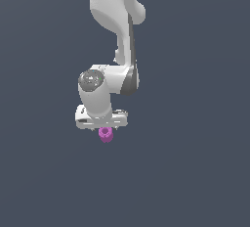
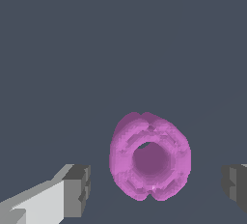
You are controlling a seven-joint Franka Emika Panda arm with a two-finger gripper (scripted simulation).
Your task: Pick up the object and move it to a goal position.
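While the white robot arm [image 1: 114,35] reaches down over a plain dark grey worktop [image 1: 195,162], its white pincer [image 1: 103,124] stands apart, grey fingertips [image 2: 77,189] either side of the small magenta-purple ridged cylinder with a hollow top [image 2: 150,162], not touching it.

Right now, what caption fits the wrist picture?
Purple cylinder sits between the open gripper fingers.

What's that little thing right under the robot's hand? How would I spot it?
Follow the white arm down to its gripper. Just below sits the object, a stubby magenta-purple cylinder with a hollow top and ridged sides. It is the only coloured thing against the plain grey background, and much narrower than the gripper.
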